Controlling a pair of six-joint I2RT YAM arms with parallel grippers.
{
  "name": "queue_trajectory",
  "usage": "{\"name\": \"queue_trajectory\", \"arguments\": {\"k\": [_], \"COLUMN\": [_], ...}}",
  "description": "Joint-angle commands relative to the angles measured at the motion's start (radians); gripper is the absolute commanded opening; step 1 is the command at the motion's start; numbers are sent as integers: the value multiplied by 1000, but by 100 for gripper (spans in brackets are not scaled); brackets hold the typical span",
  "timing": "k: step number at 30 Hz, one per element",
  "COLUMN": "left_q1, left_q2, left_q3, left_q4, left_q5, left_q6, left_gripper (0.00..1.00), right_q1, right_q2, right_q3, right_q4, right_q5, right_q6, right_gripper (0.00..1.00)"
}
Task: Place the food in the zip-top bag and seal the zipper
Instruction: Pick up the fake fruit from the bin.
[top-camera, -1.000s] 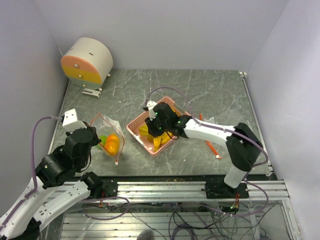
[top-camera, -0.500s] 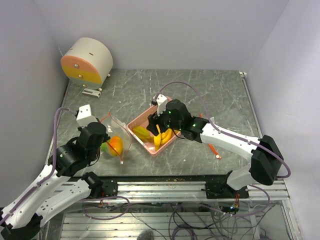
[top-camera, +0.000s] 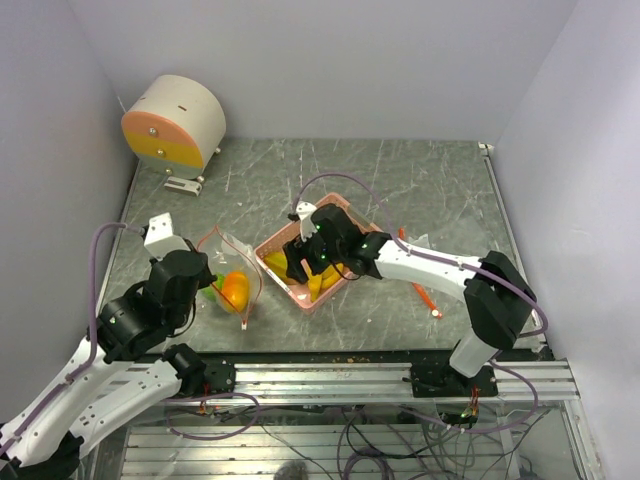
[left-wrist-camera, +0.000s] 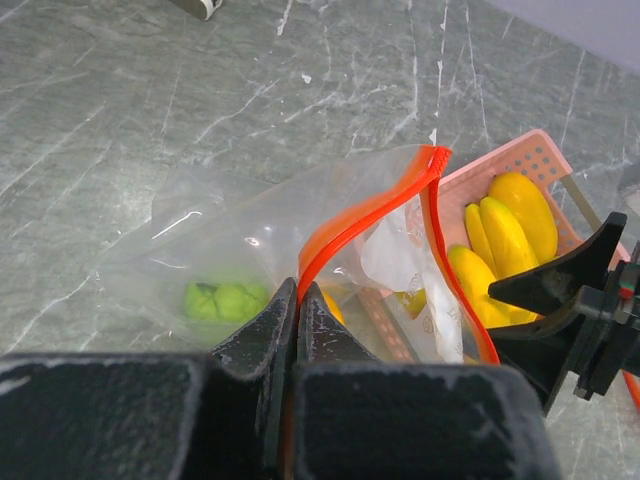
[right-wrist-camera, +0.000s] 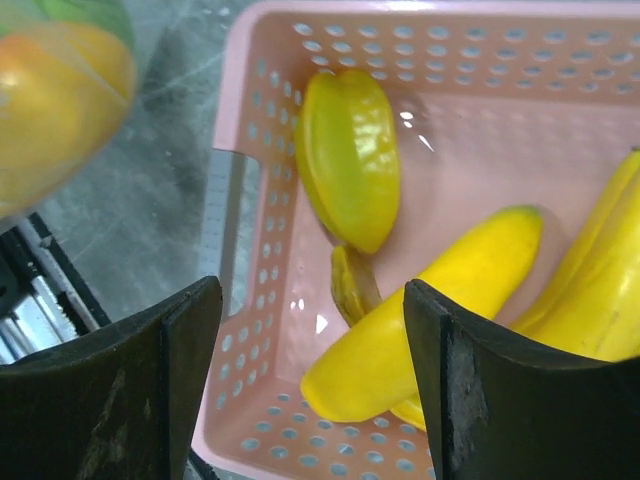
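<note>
Since the bag (left-wrist-camera: 200, 225) is floppy, L gripper (left-wrist-camera: 297, 300) is clamped on its zipper (left-wrist-camera: 350, 215), holding the mouth up and open twd the basket (right-wrist-camera: 240, 130). Orange (top-camera: 232, 288) & green ball (left-wrist-camera: 225, 298) lie inside. R gripper (right-wrist-camera: 310, 340) hangs spread, empty, over mango (right-wrist-camera: 348, 155) & bananas (right-wrist-camera: 430, 300) in the basket. Mango's long axis runs at right angles to the closing line, so prob. an easy pinch.

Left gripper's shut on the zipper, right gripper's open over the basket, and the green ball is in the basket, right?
No: the left wrist view shows the green ball inside the bag, not the basket. The rest holds: left gripper shut on the zipper, right gripper open over the basket.
</note>
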Motion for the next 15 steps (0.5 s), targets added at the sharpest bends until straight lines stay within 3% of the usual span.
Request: {"name": "queue_trajectory", "arguments": {"k": [1,11,15], "left_q1": [4,4,4], "left_q2": [-11,-37,-39], "left_q3": [5,10,12], "left_q4": [8,-28,-34], "left_q5": [-19,-39,-43], "left_q6": [-1,-4,-6], "left_gripper": [7,7,7], "right_q1": [-11,-14,-3], "right_q2": [35,49,-16], "right_q3": [20,89,73], "right_q4": [-119,-248,-159], "right_q5": [105,320,229], "right_q6": [42,48,-11], "right_gripper": [73,72,72]}}
